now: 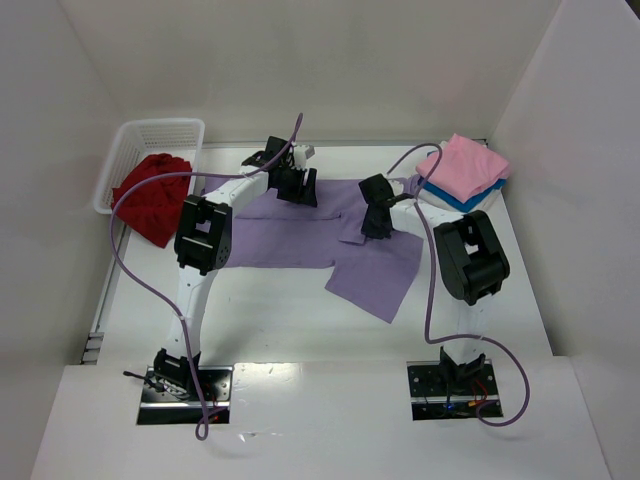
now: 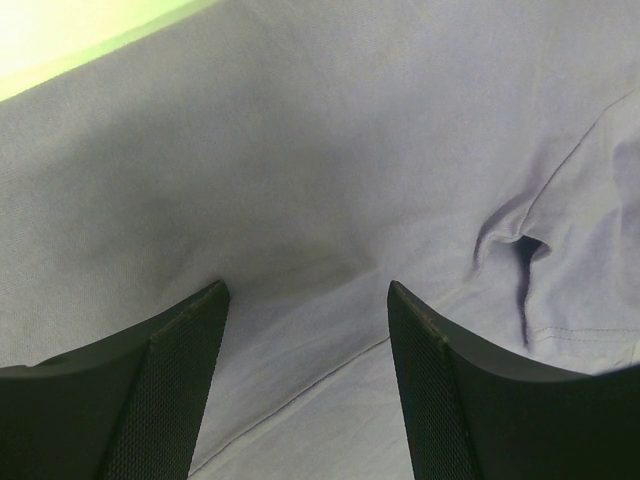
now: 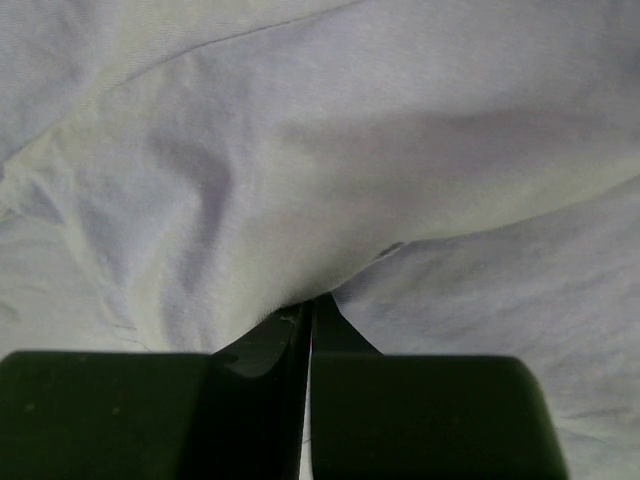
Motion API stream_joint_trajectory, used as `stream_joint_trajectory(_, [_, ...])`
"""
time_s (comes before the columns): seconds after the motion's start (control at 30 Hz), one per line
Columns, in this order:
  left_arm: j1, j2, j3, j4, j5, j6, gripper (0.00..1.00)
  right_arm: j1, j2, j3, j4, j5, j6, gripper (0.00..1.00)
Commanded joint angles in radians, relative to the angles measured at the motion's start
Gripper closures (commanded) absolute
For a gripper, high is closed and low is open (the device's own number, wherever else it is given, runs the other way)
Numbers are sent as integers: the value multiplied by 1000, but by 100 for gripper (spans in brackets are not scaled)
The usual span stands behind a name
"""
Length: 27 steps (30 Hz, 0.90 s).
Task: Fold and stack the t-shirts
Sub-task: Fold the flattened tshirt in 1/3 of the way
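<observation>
Left gripper (image 2: 305, 290): we see jaws spread wide, right over the lavender t-shirt (image 1: 300, 235).
Right gripper (image 3: 310, 305): clamped tight, pinching a fold of it.
Shirt's place: we've got it mid-table, between both arms.

Reaches both arms forward with elbows raised; holds the left gripper (image 2: 305, 290) low with jaws spread wide; presses the jaws of the right gripper (image 3: 310, 308) tight together, wrist tilted downward
</observation>
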State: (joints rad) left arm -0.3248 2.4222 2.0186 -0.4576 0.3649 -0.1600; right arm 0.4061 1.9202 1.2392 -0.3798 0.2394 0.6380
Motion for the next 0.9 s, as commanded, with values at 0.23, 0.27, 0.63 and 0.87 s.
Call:
stream_joint_trajectory(0.23, [-2, 100, -18, -75, -7, 16, 26, -47, -174, 2, -153, 130, -14, 100])
stream_joint_trajectory(0.27, [-2, 100, -18, -75, -7, 16, 26, -58, -205, -27, -163, 130, -14, 100])
stream_joint_trajectory(0.63, [-2, 100, -18, -75, -7, 16, 26, -102, -271, -175, -182, 89, 6, 100])
stream_joint_trajectory(0.87, [-2, 100, -18, -84, -7, 25, 26, -102, -282, -219, -192, 89, 15, 90])
